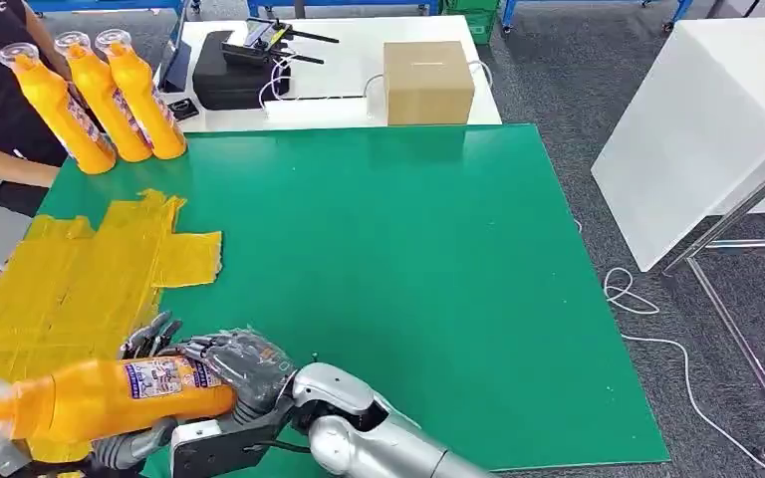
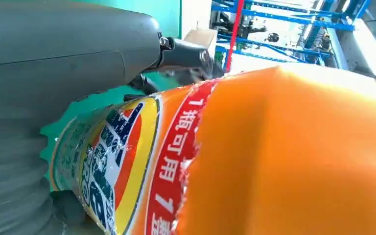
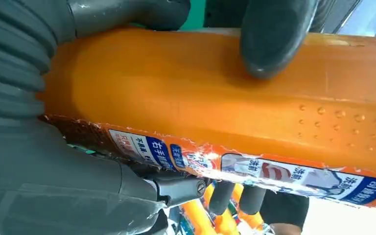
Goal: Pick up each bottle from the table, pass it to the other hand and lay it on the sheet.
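The right hand (image 1: 234,363) grips the base end of an orange detergent bottle (image 1: 110,396), held sideways over the yellow sheet (image 1: 50,289); the left hand (image 1: 0,453) sits under its capped neck, its grasp impossible to judge. If the right hand lets go before the left has a firm hold, the bottle could roll off. Three more full bottles (image 1: 100,95) stand upright at the table's (image 1: 408,249) far corner.
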`<state>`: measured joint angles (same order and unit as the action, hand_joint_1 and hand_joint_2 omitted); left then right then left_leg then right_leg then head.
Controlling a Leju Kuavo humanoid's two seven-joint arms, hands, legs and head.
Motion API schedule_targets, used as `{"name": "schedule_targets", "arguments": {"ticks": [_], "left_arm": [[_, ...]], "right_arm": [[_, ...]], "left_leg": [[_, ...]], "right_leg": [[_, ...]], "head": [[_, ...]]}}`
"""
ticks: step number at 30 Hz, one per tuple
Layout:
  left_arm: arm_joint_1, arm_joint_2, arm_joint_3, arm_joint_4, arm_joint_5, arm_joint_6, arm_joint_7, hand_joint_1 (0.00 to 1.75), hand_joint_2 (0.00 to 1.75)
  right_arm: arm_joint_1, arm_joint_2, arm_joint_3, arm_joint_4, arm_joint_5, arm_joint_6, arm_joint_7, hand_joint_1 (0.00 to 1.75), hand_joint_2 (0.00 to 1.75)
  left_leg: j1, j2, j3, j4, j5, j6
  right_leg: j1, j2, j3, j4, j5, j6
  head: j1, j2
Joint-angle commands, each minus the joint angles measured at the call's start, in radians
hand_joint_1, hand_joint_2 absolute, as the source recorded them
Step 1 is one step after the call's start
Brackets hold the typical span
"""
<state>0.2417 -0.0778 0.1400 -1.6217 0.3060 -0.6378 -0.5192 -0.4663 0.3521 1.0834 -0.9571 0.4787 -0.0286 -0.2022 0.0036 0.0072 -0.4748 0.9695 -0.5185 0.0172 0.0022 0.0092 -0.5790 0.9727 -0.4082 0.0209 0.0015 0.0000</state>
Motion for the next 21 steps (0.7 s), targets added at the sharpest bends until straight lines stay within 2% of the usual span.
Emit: {"name": "schedule_targets", "arguments": {"ticks": [1, 10, 16, 18, 19, 20, 21], "left_arm": [[-0.035, -0.023, 0.087, -0.007, 0.028, -0.005, -0.004, 1.75, 1.75], [-0.034, -0.027, 0.100, -0.007, 0.032, -0.015, -0.002, 1.75, 1.75], [-0.034, -0.027, 0.100, -0.007, 0.032, -0.015, -0.002, 1.75, 1.75], [-0.037, -0.032, 0.104, -0.007, 0.033, -0.016, -0.001, 1.75, 1.75], [-0.038, -0.035, 0.107, -0.009, 0.028, -0.011, -0.002, 1.75, 1.75], [-0.040, -0.038, 0.111, -0.013, 0.018, -0.004, -0.005, 1.75, 1.75], [-0.039, -0.042, 0.116, -0.021, 0.002, 0.008, -0.012, 1.75, 1.75]], "right_arm": [[0.024, -0.048, 0.028, 0.030, 0.001, 0.018, -0.022, 1.68, 1.75], [0.026, -0.045, 0.022, 0.035, 0.001, 0.020, -0.026, 1.66, 1.75], [0.026, -0.045, 0.022, 0.035, 0.001, 0.020, -0.026, 1.68, 1.75], [0.032, -0.049, 0.013, 0.034, 0.001, 0.012, -0.029, 1.62, 1.75], [0.035, -0.051, 0.006, 0.032, 0.003, 0.002, -0.031, 1.54, 1.75], [0.041, -0.053, -0.004, 0.026, 0.008, -0.011, -0.035, 1.38, 1.75], [0.052, -0.059, -0.020, 0.010, 0.017, -0.038, -0.036, 0.09, 1.75]], "left_leg": [[0.002, -0.003, 0.005, -0.003, 0.000, -0.001], [0.001, -0.002, 0.002, -0.002, 0.001, 0.000], [0.002, -0.004, 0.006, -0.003, 0.000, -0.001], [0.001, -0.003, 0.002, -0.002, 0.000, 0.000], [0.001, -0.003, 0.002, -0.002, 0.001, 0.000], [0.002, -0.004, 0.004, -0.003, 0.001, -0.001], [0.002, -0.004, 0.004, -0.003, 0.001, -0.001]], "right_leg": [[0.002, -0.003, 0.006, -0.004, 0.000, 0.001], [0.001, -0.002, 0.003, -0.002, 0.000, 0.000], [0.002, -0.005, 0.008, -0.005, 0.000, 0.001], [0.001, -0.003, 0.003, -0.002, 0.000, 0.001], [0.001, -0.003, 0.003, -0.002, 0.000, 0.001], [0.002, -0.004, 0.006, -0.004, 0.000, 0.001], [0.002, -0.004, 0.006, -0.004, 0.000, 0.001]], "head": [[0.000, 0.000], [0.000, 0.000], [0.000, 0.000], [0.000, 0.000], [0.000, 0.000], [0.000, 0.000], [0.000, 0.000]]}}
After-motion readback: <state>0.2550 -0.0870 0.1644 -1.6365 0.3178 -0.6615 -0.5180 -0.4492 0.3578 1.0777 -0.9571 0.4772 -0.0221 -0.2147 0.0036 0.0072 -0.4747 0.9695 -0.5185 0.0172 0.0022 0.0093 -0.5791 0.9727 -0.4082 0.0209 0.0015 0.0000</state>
